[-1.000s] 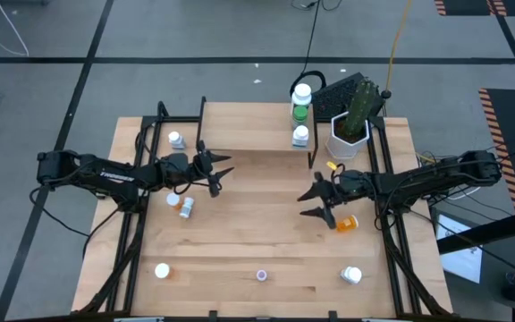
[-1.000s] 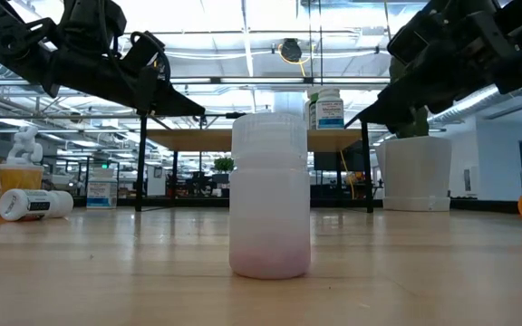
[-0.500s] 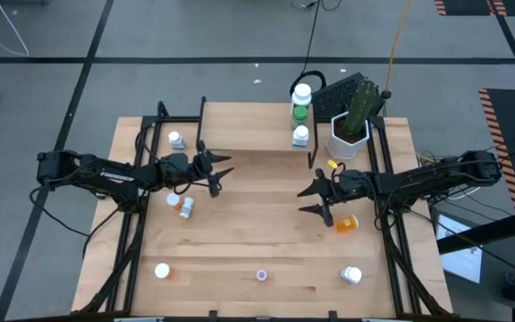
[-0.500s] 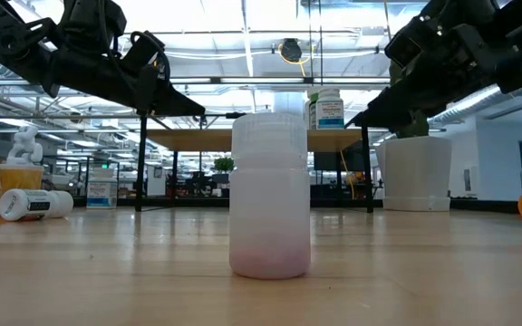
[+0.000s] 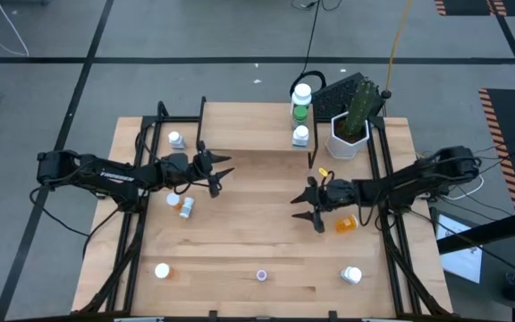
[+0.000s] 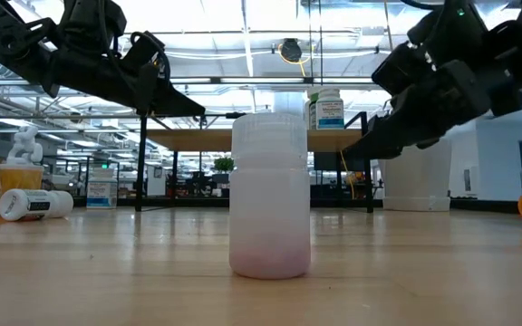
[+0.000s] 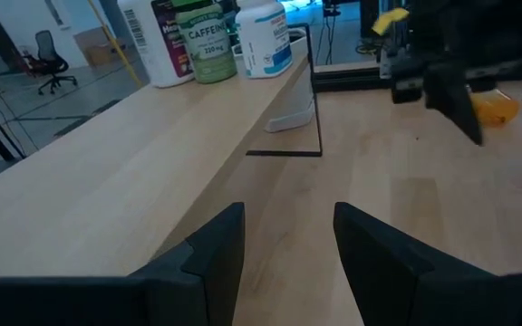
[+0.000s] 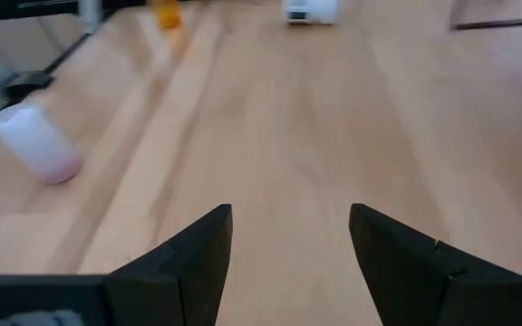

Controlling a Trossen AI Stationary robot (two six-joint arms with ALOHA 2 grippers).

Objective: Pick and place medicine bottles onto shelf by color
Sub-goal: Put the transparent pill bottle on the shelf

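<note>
Both grippers hover open over the table and hold nothing. My left gripper (image 5: 223, 175) (image 7: 288, 231) is beside the shelf's (image 5: 257, 125) near edge, facing right. My right gripper (image 5: 303, 212) (image 8: 290, 231) is at mid-table, facing left, with an orange bottle (image 5: 347, 222) lying just behind it. On the shelf's right end stand a green bottle (image 5: 301, 109) and two white ones, one (image 5: 300, 135) on either side of it. Loose on the table are a white-capped pair (image 5: 180, 204), a white bottle (image 5: 176, 139), and three along the near edge (image 5: 162, 270) (image 5: 262, 275) (image 5: 352, 275).
A white hexagonal cactus planter (image 5: 349, 136) stands at the far right, just right of the shelf. Black frame rails (image 5: 132, 224) (image 5: 392, 241) run along both table sides. The table's middle (image 5: 257, 215) between the two grippers is bare wood.
My right gripper has moved a little toward the table's left and near edges and come lower, staying open. The left arm and the bottles have kept still.
</note>
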